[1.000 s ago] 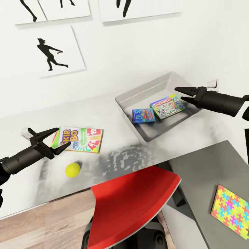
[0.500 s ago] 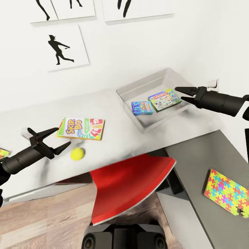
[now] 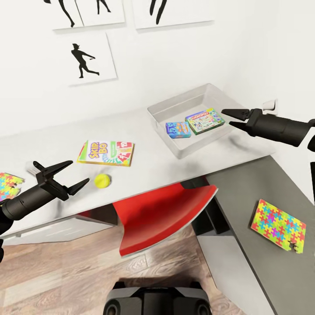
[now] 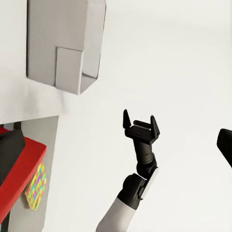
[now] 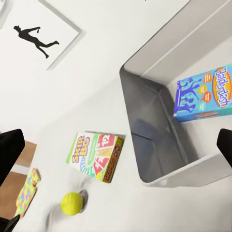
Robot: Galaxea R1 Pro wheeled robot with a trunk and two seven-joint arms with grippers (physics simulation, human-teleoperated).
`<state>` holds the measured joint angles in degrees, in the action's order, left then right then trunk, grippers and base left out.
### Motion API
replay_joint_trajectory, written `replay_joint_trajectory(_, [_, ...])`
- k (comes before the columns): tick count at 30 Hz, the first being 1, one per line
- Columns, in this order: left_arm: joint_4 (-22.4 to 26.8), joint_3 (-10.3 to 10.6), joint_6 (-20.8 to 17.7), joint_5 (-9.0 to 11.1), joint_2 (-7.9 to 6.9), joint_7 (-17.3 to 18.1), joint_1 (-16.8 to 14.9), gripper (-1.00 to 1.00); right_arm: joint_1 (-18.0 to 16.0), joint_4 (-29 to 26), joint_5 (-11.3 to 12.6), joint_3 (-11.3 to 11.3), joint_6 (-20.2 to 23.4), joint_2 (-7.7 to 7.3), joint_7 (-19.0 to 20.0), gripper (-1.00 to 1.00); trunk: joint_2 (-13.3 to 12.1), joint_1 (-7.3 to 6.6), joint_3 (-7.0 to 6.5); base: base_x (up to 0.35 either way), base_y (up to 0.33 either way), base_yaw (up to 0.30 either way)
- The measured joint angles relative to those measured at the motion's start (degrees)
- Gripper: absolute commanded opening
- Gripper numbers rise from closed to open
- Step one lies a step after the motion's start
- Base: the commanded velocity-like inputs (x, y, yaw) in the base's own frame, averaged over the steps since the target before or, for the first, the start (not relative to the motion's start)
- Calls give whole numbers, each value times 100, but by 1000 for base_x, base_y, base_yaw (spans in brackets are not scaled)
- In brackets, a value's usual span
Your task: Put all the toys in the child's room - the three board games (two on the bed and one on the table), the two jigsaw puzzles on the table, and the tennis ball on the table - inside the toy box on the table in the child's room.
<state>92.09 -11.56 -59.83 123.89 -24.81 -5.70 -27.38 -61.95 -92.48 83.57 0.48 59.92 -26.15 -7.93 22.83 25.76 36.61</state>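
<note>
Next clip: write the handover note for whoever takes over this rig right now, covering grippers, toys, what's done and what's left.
Left gripper: open, empty, above the table edge near the tennis ball.
Right gripper: open, empty, beside the toy box.
Done: two board games lie in the box, the Balderdash game and the Monopoly game.
Left: the Skip-Bo game and the ball on the table; one jigsaw puzzle at the table's left end, the other puzzle on the grey desk section on the robot's right.
</note>
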Motion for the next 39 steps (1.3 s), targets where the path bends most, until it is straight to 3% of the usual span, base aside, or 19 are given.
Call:
replay_joint_trajectory(16, [1,8,0,0,-2,13,0,100,-4,0,4,0,0,-1,0,100,-1,0,-148,-29,7,0])
replay_joint_trajectory(39, [0,2,0,0,3,13,0,100,27,3,5,14,1,27,0,100,0,-1,-361,-99,102,0])
